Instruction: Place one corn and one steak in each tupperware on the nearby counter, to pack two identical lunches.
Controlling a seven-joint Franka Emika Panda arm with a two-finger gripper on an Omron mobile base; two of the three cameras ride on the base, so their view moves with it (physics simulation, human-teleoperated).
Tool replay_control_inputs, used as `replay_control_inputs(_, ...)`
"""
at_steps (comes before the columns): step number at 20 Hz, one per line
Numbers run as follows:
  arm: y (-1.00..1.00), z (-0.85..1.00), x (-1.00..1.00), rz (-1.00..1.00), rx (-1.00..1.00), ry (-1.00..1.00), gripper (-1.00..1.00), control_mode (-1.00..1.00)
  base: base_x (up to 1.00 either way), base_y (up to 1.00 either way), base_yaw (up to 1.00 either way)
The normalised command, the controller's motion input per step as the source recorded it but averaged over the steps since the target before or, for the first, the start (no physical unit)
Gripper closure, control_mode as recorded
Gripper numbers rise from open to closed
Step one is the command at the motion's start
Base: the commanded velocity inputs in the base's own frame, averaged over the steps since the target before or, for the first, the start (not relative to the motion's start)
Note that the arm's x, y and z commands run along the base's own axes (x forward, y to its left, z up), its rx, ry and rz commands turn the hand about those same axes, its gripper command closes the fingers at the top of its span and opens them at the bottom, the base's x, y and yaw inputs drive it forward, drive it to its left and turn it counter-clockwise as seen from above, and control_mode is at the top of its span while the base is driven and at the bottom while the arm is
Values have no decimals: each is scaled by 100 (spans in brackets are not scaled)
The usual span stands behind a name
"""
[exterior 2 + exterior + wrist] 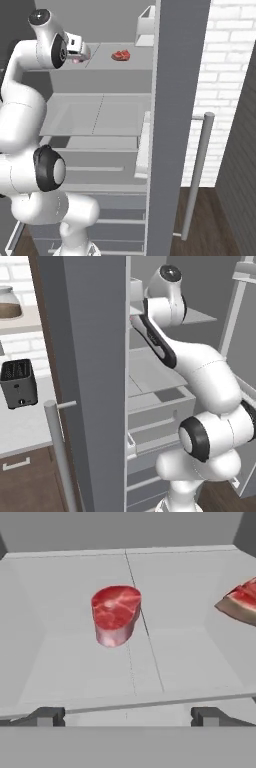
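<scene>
Fingertips [44, 716] of the gripper [128, 717] are rising at the bottom of the hand view, two dark tips standing wide apart and released, grasping nothing. Beyond them, one thick steak [116, 614] is sitting upright on a pale grey fridge shelf [75, 667]: a roundish chunk with a red, white-marbled top face and pink sides, lying just left of the shelf's centre seam and apart from the tips. One flat slab [241, 603], red with pale streaks, is lying at the right edge of the hand view and is being cut off by the frame. That makes two pieces of meat in the hand view.

From the right base view, one red slab [120, 55] is resting on the upper shelf, while the arm [30, 115] is reaching toward that shelf and the gripper [77, 54] is largely masking a pinkish patch just beyond it. From the left base view, one fridge door [87, 376] is blocking much of the interior, and one toaster [19, 383] is standing on the counter [22, 426].
</scene>
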Motion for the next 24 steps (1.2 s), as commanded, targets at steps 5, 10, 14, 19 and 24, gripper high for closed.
replay_control_inputs(5,26,-28,47,5,0,13,-100,-100,0,0,0)
replay_control_inputs(10,0,-16,49,0,0,2,-100,-100,0,0,0)
replay_control_inputs(14,0,-16,51,0,0,0,-100,-100,0,0,0)
replay_control_inputs(19,0,-13,41,0,0,0,-100,-100,0,0,0)
replay_control_inputs(24,2,-13,34,0,0,0,-100,-100,0,0,0)
